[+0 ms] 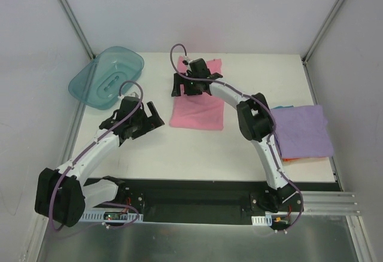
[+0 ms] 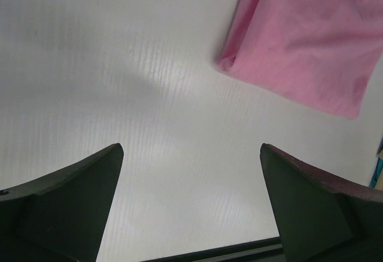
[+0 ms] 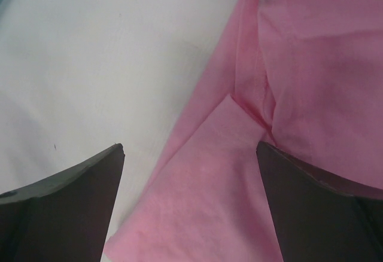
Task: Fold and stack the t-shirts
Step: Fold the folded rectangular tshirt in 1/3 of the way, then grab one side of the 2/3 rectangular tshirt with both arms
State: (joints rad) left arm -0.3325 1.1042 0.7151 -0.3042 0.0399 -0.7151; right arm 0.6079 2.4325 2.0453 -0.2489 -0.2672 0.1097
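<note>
The pink t-shirt lies partly folded as a long strip at the table's middle back. My right gripper is open just above its far left part; in the right wrist view the pink cloth with a sleeve fold lies between and under the fingers. My left gripper is open and empty over bare table just left of the shirt's near corner; that corner shows in the left wrist view. A folded stack with the lavender t-shirt on top, orange and teal edges beneath, sits at the right.
A translucent teal plastic tub stands at the back left corner. White walls enclose the white table on three sides. A black strip with the arm bases runs along the near edge.
</note>
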